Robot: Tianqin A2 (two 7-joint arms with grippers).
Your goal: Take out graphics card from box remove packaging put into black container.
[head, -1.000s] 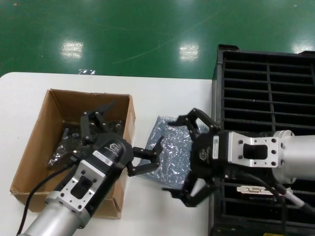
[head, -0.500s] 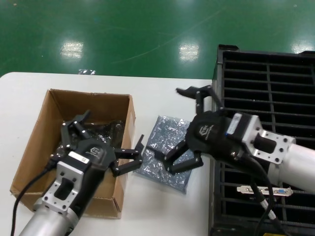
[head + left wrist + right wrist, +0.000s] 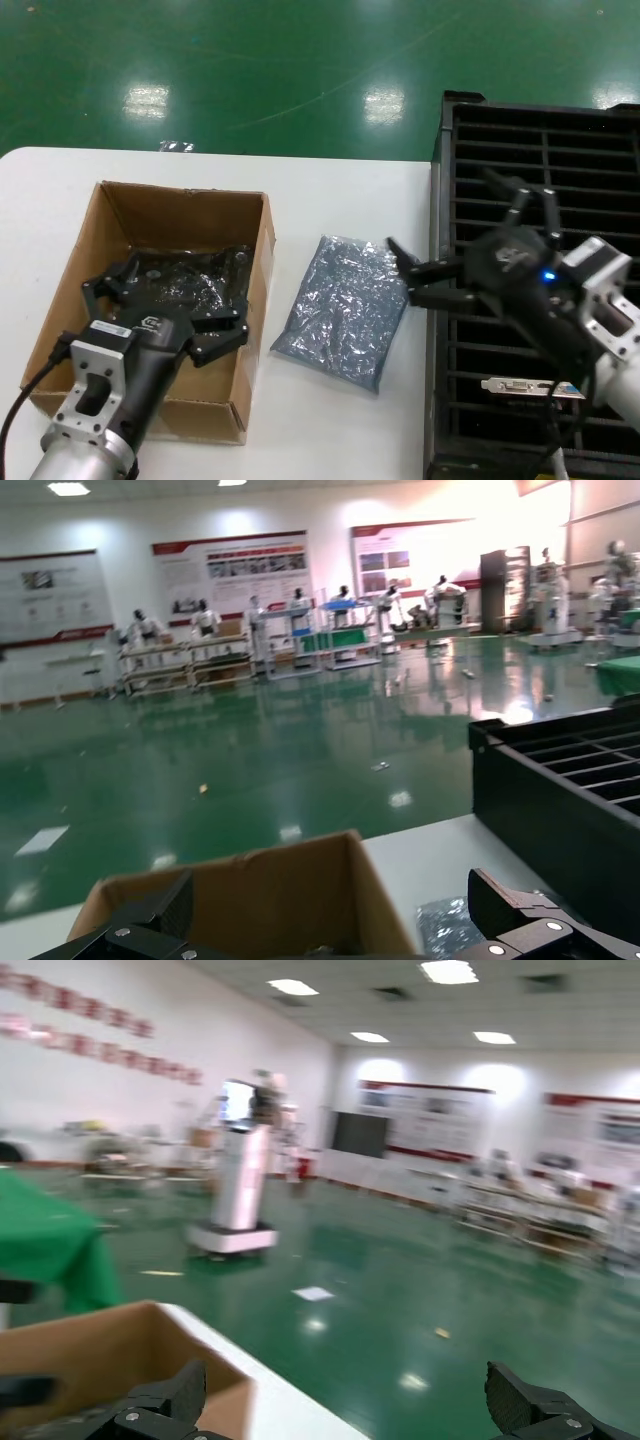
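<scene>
The grey packaging bag (image 3: 345,310) lies flat on the white table between the cardboard box (image 3: 255,300) and the black container (image 3: 540,160). The graphics card's silver bracket with the blue connector (image 3: 530,386) shows in a near slot of the container. My left gripper (image 3: 165,308) is open and empty over the box. My right gripper (image 3: 472,245) is open and empty over the container's left edge. In the left wrist view the open left gripper (image 3: 330,930) faces the box wall (image 3: 250,900), the bag (image 3: 445,925) and the container (image 3: 560,780). The right wrist view shows its open gripper (image 3: 345,1405) and the box (image 3: 100,1360).
Dark crinkly bagged items (image 3: 190,280) lie inside the box under my left gripper. The white table (image 3: 330,190) ends at a green floor (image 3: 250,70) beyond. The container stands against the table's right side.
My right gripper has swung away from the bag to the right, over the container's edge. My left gripper has drawn back from the bag to over the box. The bag now lies uncovered.
</scene>
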